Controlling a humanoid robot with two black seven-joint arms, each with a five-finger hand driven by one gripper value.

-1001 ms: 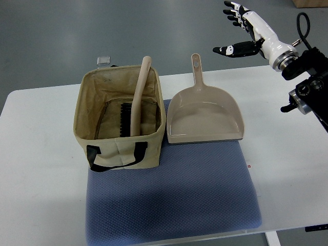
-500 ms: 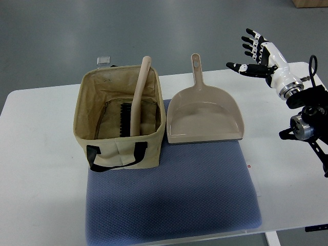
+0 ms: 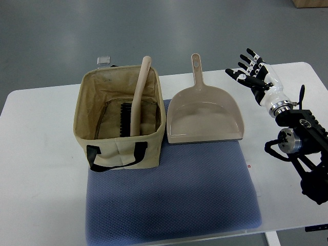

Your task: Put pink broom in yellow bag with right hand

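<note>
Broom (image 3: 137,102), curved handle, apparently bristle-down in boxy canvas bag (image 3: 121,149).

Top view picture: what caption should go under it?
Broom stands in the bag beside a dustpan; right hand open, empty.

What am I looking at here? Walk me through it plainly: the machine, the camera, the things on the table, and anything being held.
This is one camera on a humanoid robot, looking steeply down at its work table. The white and black thing at the right is the robot's right hand, with jointed fingers spread open and holding nothing. Its arm comes in from the right edge. The left arm is not in the picture.

On the table lies a blue mat. On the mat's left stands a yellowish fabric bag with black handles. A pink broom is inside it, bristles down, its handle leaning out over the top rim. To the right of the bag sits a matching dustpan, lying flat and empty.

So the broom is already in the bag.
</note>
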